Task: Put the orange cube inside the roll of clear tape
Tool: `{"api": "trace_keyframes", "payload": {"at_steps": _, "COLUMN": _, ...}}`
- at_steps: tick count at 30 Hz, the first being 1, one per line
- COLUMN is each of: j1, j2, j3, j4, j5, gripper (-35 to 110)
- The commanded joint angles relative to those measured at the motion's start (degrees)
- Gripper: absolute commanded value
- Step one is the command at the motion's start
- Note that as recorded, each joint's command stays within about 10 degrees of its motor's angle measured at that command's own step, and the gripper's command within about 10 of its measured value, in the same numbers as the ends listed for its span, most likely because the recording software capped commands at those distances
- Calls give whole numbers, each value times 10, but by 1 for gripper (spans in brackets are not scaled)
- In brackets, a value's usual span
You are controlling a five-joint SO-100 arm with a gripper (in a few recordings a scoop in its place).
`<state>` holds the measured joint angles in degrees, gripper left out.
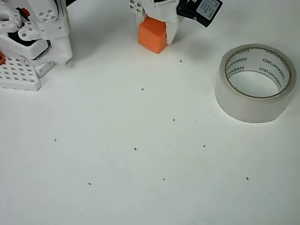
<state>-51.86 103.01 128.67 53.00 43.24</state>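
Observation:
The orange cube [152, 35] sits at the top middle of the overhead view, between the white fingers [173, 29] of my gripper [155, 31], which is shut on it. Whether the cube rests on the table or hangs just above it I cannot tell. The roll of clear tape [255, 83] lies flat on the table at the right, hole upward, with a white core that carries green lettering. The roll is well apart from the cube, to its right and lower in the picture.
The arm's white base [33, 44], with a perforated block, stands at the top left. A black part of the wrist [205, 10] juts out at the top. The white table [140, 164] carries small black cross marks.

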Motion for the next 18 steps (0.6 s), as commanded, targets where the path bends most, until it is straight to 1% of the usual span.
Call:
{"api": "trace_keyframes", "payload": {"at_steps": 1, "j1": -3, "j2": 33, "j3": -4, "j4": -4, "j5": 6, "gripper": 11}}
{"api": "trace_keyframes", "payload": {"at_steps": 3, "j1": -3, "j2": 56, "j3": -7, "j4": 13, "j5": 6, "gripper": 11}}
{"api": "trace_keyframes", "payload": {"at_steps": 10, "j1": 1, "j2": 114, "j3": -58, "j4": 127, "j5": 2, "gripper": 11}}
{"api": "trace_keyframes", "payload": {"at_steps": 14, "j1": 16, "j2": 120, "j3": -109, "j4": 180, "j5": -31, "gripper": 11}}
{"api": "trace_keyframes", "payload": {"at_steps": 18, "j1": 36, "j2": 120, "j3": -149, "j4": 198, "j5": -69, "gripper": 11}}
